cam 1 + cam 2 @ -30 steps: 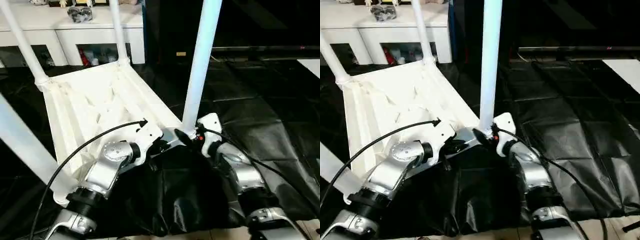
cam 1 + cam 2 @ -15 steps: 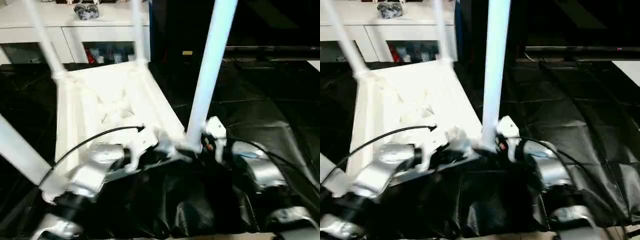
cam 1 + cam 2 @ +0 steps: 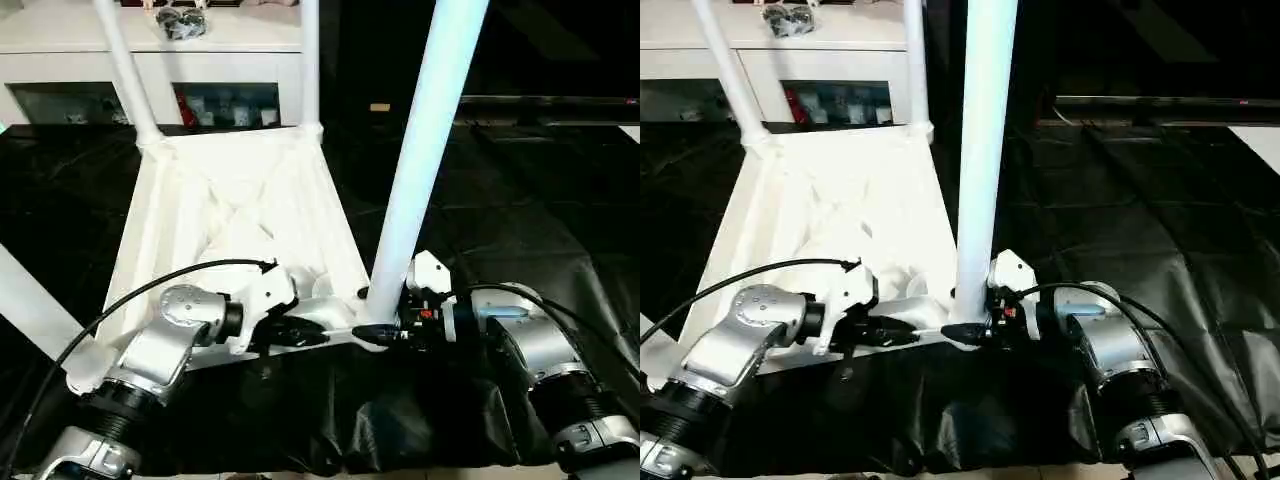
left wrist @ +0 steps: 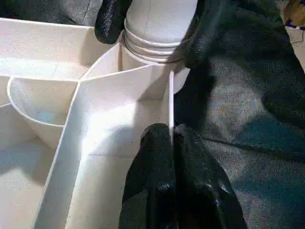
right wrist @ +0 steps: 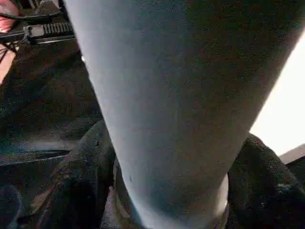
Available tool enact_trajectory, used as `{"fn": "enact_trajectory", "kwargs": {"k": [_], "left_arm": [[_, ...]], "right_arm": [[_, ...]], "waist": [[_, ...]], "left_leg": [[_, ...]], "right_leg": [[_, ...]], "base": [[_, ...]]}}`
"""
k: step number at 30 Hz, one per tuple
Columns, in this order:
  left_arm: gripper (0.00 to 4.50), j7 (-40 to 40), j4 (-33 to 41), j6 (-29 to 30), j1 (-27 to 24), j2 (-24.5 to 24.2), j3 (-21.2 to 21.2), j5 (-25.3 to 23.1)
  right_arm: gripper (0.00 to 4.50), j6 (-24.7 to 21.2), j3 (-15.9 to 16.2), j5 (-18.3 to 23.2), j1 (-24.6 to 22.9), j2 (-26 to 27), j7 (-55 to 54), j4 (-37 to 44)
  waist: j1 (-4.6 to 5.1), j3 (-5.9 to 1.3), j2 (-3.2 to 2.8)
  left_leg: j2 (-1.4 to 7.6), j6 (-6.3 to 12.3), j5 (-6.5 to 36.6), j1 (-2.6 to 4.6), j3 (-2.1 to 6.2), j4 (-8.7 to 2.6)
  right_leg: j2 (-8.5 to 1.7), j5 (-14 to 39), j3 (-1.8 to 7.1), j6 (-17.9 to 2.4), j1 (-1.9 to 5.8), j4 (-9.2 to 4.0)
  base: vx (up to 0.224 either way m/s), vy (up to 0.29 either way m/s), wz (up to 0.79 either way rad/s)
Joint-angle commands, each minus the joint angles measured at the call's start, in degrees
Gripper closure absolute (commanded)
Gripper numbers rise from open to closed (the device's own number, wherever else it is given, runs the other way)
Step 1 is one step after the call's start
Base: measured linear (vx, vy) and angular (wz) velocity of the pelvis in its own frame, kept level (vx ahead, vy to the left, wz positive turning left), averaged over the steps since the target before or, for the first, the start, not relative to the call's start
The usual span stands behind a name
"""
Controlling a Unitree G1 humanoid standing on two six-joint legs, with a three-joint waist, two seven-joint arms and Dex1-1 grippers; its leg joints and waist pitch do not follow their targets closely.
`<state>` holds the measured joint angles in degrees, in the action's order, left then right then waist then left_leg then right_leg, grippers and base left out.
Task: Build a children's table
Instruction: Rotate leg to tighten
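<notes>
While our left gripper [image 4: 172, 138] pinches the tabletop [image 3: 240, 215] rim, our right gripper [image 4: 152, 28] clasps the near leg [image 3: 420, 170] at its socket; 4 legs stand.

Both forearms were rounded, brushed-silver metal shells that ended in ribbed black collars and silver rings near the elbows. Each wrist carried a white plastic housing; the right one showed a small red mark. Thin black cables looped from each housing back along the arm. The left hand [image 3: 300, 337] and right hand [image 3: 378, 335] had glossy, black, blunt fingers [image 4: 157, 157].
</notes>
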<state>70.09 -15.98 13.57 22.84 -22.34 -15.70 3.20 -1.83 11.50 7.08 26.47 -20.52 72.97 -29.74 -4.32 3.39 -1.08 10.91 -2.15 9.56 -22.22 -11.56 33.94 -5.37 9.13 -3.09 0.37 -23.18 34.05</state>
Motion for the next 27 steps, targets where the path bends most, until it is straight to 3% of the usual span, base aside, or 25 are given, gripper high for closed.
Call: {"fn": "enact_trajectory", "kwargs": {"k": [1, 8, 12, 14, 15, 17, 18, 19, 21, 26, 27], "left_arm": [[4.50, -0.6, 1.3, -1.7, 2.4, 1.1, -0.1, 1.9], [4.50, -3.6, 1.5, -2.1, 1.4, 2.2, 0.7, 1.3], [4.50, -8.2, 1.8, -1.9, 0.7, 3.4, 1.8, 0.1], [4.50, -10.8, 1.5, -1.5, 0.9, 4.2, 2.2, -0.8], [4.50, -14.1, 1.0, -1.1, 1.5, 5.4, 2.6, -1.7], [4.50, -20.4, 0.2, 0.5, 2.5, 8.9, 3.1, -3.2], [4.50, -22.1, 0.1, 1.0, 2.8, 10.0, 3.2, -3.5], [4.50, -24.3, 0.1, 2.0, 3.1, 11.8, 3.1, -3.7], [4.50, -27.4, 0.0, 3.1, 3.4, 14.6, 2.5, -4.1], [4.50, -28.6, 0.7, 3.1, 2.9, 17.0, 1.1, -4.3], [4.50, -28.3, 0.9, 3.0, 2.8, 16.9, 1.0, -4.3]], "right_arm": [[1.72, 0.1, 3.0, -0.3, -1.3, 0.7, 2.2, 1.8], [1.88, 0.7, 2.5, -0.3, -2.5, 1.7, -0.4, 2.3], [1.88, 0.4, 0.5, -0.4, -2.9, 4.3, -6.8, 1.8], [1.88, -0.9, -0.6, -1.1, -2.6, 5.7, -11.7, 0.8], [1.89, -0.6, -1.7, -2.7, -2.0, 7.4, -18.1, -0.9], [1.89, -1.9, -4.1, -4.3, -1.3, 11.7, -30.3, -3.3], [1.89, -2.4, -4.8, -4.5, -1.2, 13.0, -33.5, -3.8], [1.89, -3.3, -5.5, -4.6, -1.1, 15.3, -37.6, -4.2], [1.89, -3.6, -5.4, -5.5, -0.9, 18.9, -42.7, -4.6], [1.89, -1.6, -3.4, -5.9, -1.3, 22.3, -42.3, -2.8], [1.54, -1.1, -3.2, -5.5, -1.4, 22.3, -41.5, -2.4]], "waist": [[0.14, -4.03, 0.50], [-0.17, -3.90, 0.78], [0.04, -3.71, 0.80], [0.32, -3.62, 0.87], [0.67, -3.56, 1.26], [1.31, -3.41, 1.03], [2.00, -3.31, 1.27], [2.43, -3.39, 1.54], [2.66, -3.41, 1.49], [2.74, -3.58, 1.51], [2.65, -3.66, 1.48]], "left_leg": [[2.52, 1.35, 16.5, 1.60, 1.08, -4.30], [2.50, 1.27, 16.9, 1.58, 1.12, -4.39], [2.44, 0.25, 19.1, 1.70, 1.29, -4.53], [2.32, -0.40, 20.1, 1.74, 1.42, -4.63], [2.30, -0.73, 20.6, 1.75, 1.43, -4.63], [2.24, -1.62, 21.5, 1.77, 1.72, -4.70], [2.11, -2.19, 22.3, 1.58, 1.90, -4.83], [1.98, -2.37, 23.1, 1.59, 2.01, -4.79], [1.92, -1.93, 23.5, 1.73, 2.02, -4.64], [1.90, -0.79, 22.7, 1.56, 1.83, -4.66], [1.98, -0.59, 22.2, 1.52, 1.81, -4.66]], "right_leg": [[-2.72, 18.3, 2.08, -12.9, 1.83, -3.94], [-2.82, 20.4, 2.08, -12.1, 1.81, -4.12], [-2.89, 23.9, 2.10, -10.9, 1.57, -4.52], [-2.91, 25.9, 2.01, -10.2, 1.49, -4.74], [-2.95, 27.4, 2.00, -9.6, 1.36, -4.97], [-3.06, 29.9, 1.85, -8.8, 1.23, -5.16], [-3.02, 31.7, 1.67, -8.0, 1.22, -5.31], [-3.04, 33.4, 1.54, -7.0, 1.21, -5.55], [-3.11, 34.5, 1.56, -6.2, 0.96, -5.90], [-2.94, 31.5, 1.72, -6.2, 0.88, -5.95], [-2.93, 30.0, 1.80, -6.6, 0.95, -5.77]], "base": [[0.000, 0.000, 0.00], [0.000, 0.000, 0.00], [0.000, 0.000, 0.00], [0.000, 0.000, 0.00], [0.000, 0.000, 0.00], [0.000, 0.000, 0.00], [0.000, 0.000, 0.00], [0.000, 0.000, 0.00], [0.000, 0.000, 0.00], [0.000, 0.000, 0.00], [0.000, 0.000, 0.00]]}}
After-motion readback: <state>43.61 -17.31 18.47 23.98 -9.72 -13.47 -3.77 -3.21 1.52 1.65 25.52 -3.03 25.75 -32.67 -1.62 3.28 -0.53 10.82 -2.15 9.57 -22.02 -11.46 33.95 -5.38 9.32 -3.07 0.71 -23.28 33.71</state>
